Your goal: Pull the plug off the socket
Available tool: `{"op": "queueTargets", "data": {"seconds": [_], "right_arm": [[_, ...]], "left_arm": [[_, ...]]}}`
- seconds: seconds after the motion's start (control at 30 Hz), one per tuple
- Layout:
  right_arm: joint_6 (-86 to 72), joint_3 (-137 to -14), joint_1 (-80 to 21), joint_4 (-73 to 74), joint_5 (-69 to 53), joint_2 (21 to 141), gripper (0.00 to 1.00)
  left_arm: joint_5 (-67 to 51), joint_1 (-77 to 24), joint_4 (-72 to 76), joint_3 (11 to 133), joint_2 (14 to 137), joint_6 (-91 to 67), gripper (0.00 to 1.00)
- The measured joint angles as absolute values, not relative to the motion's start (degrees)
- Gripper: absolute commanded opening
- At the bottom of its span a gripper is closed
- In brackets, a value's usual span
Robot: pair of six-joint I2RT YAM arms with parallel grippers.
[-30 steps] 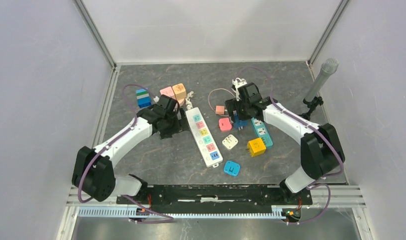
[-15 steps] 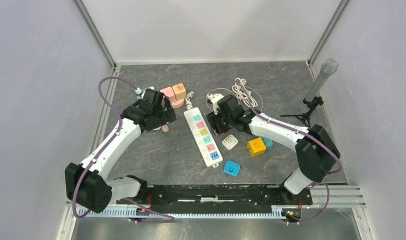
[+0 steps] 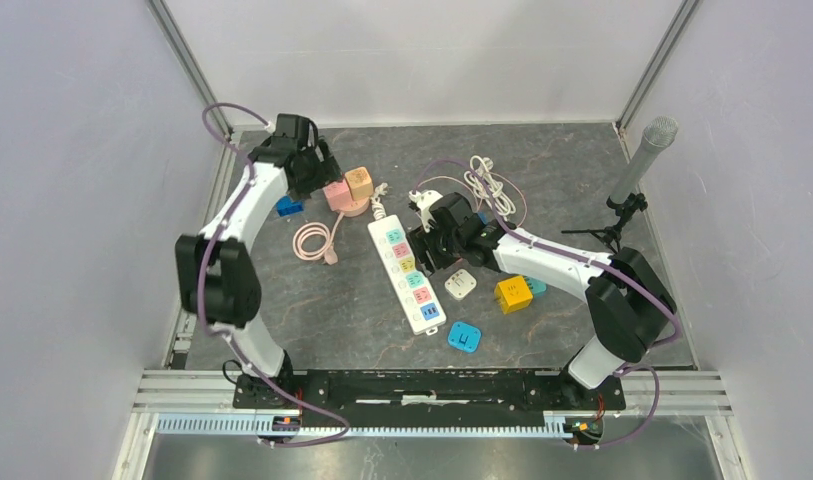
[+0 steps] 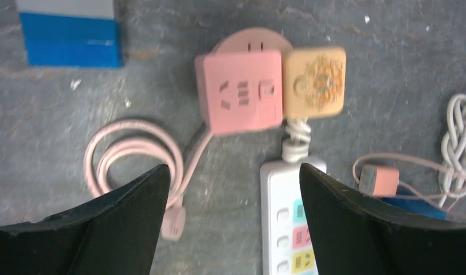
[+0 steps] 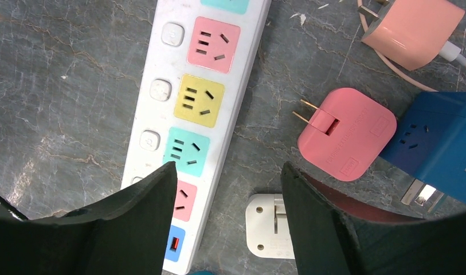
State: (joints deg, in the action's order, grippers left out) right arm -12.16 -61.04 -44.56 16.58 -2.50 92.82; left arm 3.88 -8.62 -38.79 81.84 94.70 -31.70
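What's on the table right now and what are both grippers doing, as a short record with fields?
Left gripper: open, empty, pointed at the pink cube socket
Right gripper: open, empty, by the white power strip
Strip sockets in view: all empty
Next to pink cube socket: tan cube adapter, right against it
Loose on table: pink flat plug, blue cube socket, white adapter, coiled pink cable
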Motion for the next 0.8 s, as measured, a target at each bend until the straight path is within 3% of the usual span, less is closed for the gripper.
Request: {"op": "queueTargets", "data": {"seconds": [0.2,0.37,0.8], "right_arm": [[-11.2,-61.4,-44.6,16.8,-2.5,92.8,0.75],[-9.3,-62.4,-44.6,16.8,-2.4,92.8,0.76],[-6.3,-73.9,-44.2,18.5,-2.0,100.7,0.77]], "left_arm": [[3.0,-6.8,-38.3,94.7,111.2,-32.9,0.80],[2.3,-6.4,-37.2,100.4,118.1,-32.9,0.79],[-4.1,-5.9,-34.1,91.0,113.6,-31.3,0.71]]}}
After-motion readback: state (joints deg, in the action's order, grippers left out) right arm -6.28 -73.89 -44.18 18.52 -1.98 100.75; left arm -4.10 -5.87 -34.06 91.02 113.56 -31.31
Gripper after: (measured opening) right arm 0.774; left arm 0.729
